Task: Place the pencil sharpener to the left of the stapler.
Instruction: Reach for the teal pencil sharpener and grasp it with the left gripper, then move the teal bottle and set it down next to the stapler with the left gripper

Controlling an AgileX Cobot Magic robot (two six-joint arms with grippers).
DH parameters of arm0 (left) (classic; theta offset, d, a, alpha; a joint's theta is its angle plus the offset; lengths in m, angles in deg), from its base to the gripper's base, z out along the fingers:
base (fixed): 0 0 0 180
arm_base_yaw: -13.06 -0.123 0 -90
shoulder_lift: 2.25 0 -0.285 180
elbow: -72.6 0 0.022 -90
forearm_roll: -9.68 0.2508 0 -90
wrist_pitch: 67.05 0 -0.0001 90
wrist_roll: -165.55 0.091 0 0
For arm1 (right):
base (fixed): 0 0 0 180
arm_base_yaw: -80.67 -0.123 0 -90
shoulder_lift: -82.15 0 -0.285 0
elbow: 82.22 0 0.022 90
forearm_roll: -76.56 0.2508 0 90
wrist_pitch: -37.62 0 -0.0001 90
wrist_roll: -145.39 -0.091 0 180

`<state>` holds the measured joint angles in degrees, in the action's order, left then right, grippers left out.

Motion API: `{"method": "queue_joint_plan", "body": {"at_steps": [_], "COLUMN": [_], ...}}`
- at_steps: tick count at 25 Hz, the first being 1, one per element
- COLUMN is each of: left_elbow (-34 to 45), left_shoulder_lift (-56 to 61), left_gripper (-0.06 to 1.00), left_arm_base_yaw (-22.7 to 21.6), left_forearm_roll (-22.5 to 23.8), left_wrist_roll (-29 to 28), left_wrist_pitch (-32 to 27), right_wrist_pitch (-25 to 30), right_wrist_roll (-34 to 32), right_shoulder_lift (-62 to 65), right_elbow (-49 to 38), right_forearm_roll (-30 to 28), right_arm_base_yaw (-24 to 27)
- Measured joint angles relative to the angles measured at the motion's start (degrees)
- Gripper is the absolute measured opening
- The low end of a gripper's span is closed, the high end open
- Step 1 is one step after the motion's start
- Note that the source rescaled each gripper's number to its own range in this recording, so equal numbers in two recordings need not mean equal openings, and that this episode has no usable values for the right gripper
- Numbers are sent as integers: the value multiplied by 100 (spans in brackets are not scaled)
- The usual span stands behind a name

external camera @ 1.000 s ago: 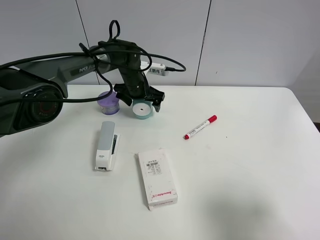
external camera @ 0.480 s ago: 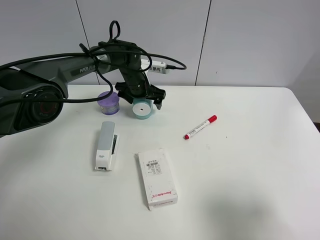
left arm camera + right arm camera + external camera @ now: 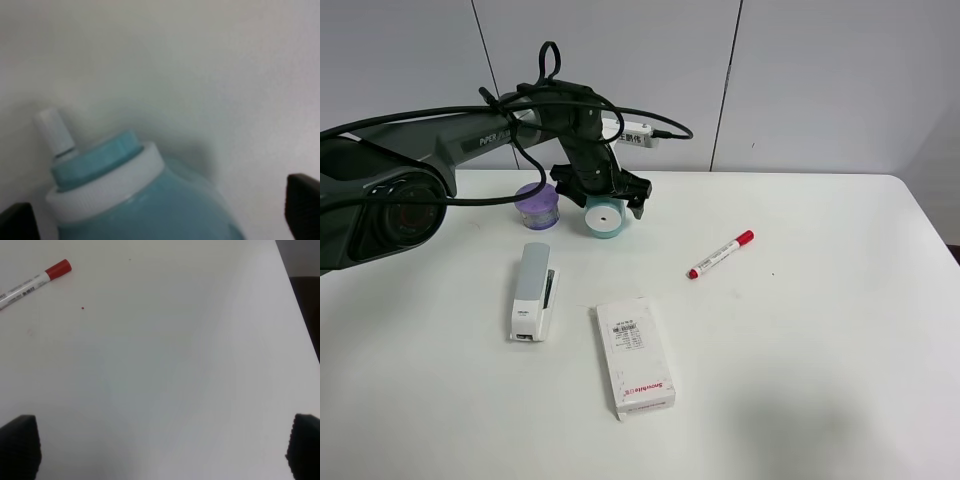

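- Left arm (image 3: 460, 140): dark grey, rounded links, white lettering along one side.
- Cables (image 3: 549, 58): black, looping over the wrist.
- Left gripper (image 3: 604, 205): black, blocky fingers.

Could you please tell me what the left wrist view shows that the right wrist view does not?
Only the left wrist view: the teal pencil sharpener, close up, with its white ring and small white peg, sitting between the fingertips of the open left gripper with gaps on both sides. Only the right wrist view: the red-capped marker and the edge of the table with dark floor beyond; the open right gripper frames only tabletop. Both: the white tabletop and two dark fingertips set wide apart.
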<state>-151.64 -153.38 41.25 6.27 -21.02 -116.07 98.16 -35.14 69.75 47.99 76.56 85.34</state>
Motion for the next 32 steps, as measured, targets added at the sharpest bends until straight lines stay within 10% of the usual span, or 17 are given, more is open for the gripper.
{"method": "queue_joint_plan", "body": {"at_steps": [19, 27, 32], "left_elbow": [-5, -18, -18], "left_shoulder_lift": [-122, -104, -104], "left_gripper": [96, 0, 0], "left_arm_base_yaw": [0, 0, 0], "left_forearm_roll": [0, -13, -15], "left_wrist_roll": [0, -6, -12], "left_wrist_pitch": [89, 87, 87], "right_wrist_pitch": [0, 0, 0], "right_wrist_roll": [0, 0, 0], "right_shoulder_lift": [0, 0, 0], "right_elbow": [0, 0, 0], "right_forearm_roll": [0, 0, 0], "right_arm_base_yaw": [0, 0, 0]}}
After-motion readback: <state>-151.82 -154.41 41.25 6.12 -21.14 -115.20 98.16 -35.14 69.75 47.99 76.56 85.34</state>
